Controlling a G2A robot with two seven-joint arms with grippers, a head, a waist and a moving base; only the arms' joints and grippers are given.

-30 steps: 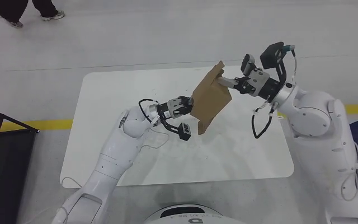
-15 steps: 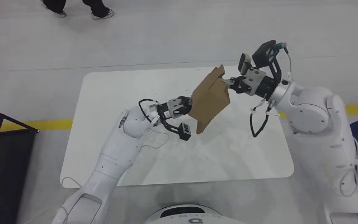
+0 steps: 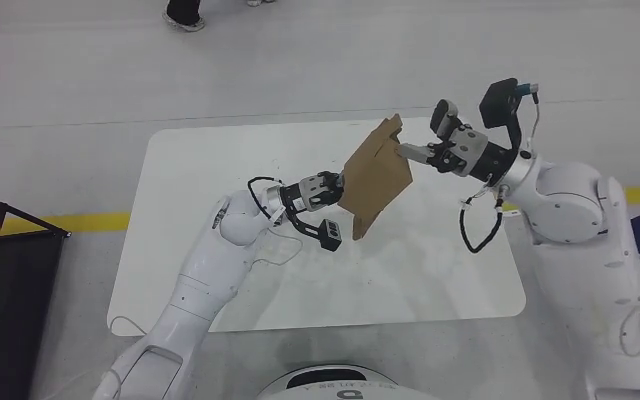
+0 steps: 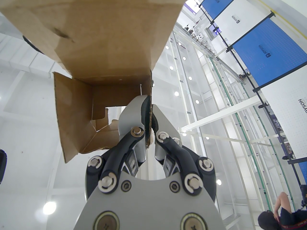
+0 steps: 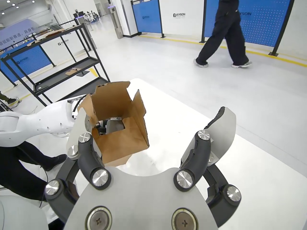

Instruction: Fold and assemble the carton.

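Brown cardboard carton hangs in the air above the white table, its long axis running diagonally. Its open mouth, flaps raised, faces the right gripper, whose fingers are spread wide just beside a flap. Left gripper is clamped on one wall's edge.

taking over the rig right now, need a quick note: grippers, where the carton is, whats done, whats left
Left gripper: shut on one wall edge of the carton, holding it up off the table.
Right gripper: open, one of its fingers beside the carton's upper flap; contact unclear.
Done: carton opened into a box shape.
Left: fold in the flaps at the open end, which stand out unfolded.
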